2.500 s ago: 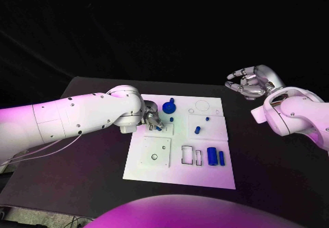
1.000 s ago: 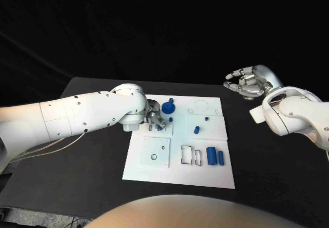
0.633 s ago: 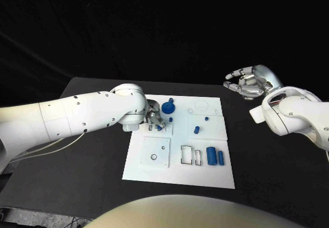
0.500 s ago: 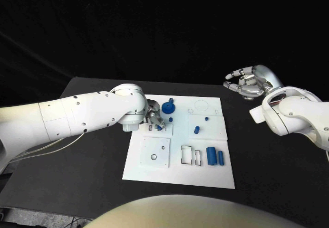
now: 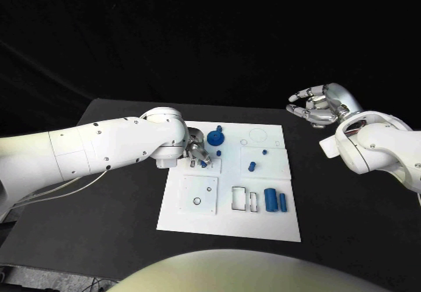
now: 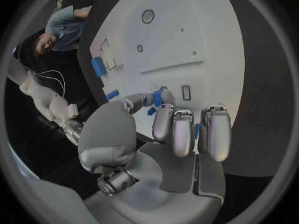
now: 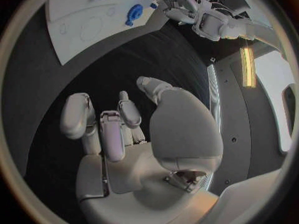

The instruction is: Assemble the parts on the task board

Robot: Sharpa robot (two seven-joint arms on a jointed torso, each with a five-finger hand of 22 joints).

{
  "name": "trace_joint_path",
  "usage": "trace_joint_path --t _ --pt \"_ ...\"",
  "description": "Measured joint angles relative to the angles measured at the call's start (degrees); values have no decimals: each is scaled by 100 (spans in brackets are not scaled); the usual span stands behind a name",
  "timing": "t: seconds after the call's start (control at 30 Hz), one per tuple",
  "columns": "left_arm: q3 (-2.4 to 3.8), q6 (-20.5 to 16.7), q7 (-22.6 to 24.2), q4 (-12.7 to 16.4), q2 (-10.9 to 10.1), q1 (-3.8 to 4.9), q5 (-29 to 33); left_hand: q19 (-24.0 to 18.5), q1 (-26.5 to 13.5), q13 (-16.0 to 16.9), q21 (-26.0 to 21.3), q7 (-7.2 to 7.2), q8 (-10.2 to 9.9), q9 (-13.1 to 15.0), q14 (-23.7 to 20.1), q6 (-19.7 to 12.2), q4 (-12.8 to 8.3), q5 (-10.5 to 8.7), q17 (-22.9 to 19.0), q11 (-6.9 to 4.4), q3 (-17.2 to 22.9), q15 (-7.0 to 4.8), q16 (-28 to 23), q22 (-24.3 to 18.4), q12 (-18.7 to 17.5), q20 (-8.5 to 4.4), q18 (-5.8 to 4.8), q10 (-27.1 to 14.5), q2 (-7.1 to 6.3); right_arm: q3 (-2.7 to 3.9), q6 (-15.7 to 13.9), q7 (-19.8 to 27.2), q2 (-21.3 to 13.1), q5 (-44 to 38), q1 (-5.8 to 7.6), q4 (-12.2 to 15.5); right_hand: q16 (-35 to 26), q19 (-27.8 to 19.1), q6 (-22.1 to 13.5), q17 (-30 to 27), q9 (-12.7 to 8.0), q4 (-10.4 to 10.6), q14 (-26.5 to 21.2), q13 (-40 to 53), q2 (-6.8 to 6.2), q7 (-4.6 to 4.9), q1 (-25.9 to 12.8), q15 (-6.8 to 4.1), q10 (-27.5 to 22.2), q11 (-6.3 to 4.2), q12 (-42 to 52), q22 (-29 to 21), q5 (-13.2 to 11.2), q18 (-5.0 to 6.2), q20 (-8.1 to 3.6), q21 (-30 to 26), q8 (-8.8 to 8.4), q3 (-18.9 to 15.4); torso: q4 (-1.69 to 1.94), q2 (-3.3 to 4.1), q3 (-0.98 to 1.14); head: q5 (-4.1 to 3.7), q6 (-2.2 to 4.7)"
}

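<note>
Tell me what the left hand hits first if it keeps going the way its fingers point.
Probably the small blue part right at the fingertips of the left hand, standing on the task board. Whether the fingers touch it already is unclear; depth is hard to judge.

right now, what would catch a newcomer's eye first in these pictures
The white task board in the middle of the black table, dotted with small blue parts. The left hand is down at the board's far left part, fingers around a small blue piece. The right hand hangs off beyond the board's far right corner, fingers curled and holding nothing.
</note>
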Motion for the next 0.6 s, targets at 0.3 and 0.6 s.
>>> trace_joint_path --t 0.3,0.6 --pt "2 18 0 3 -4 2 5 0 0 0 0 3 0 -1 0 -2 0 29 0 0 0 0 0 0 0 0 0 0 0 0 0 0 2 0 0 -2 0 0 0 0 -1 0 0 0 0 0 0 0 0 0 0 -1 0 0 0 0 0 0 -1 1 2 -1 0" --pt "7 39 0 3 -13 2 16 0 -1 0 0 5 23 -5 0 -2 0 33 0 0 0 0 0 0 0 0 0 0 -1 0 -1 0 4 0 0 -6 0 0 0 0 -1 0 0 0 0 0 0 0 0 0 0 -1 0 0 0 0 -1 0 -1 2 2 -2 0"
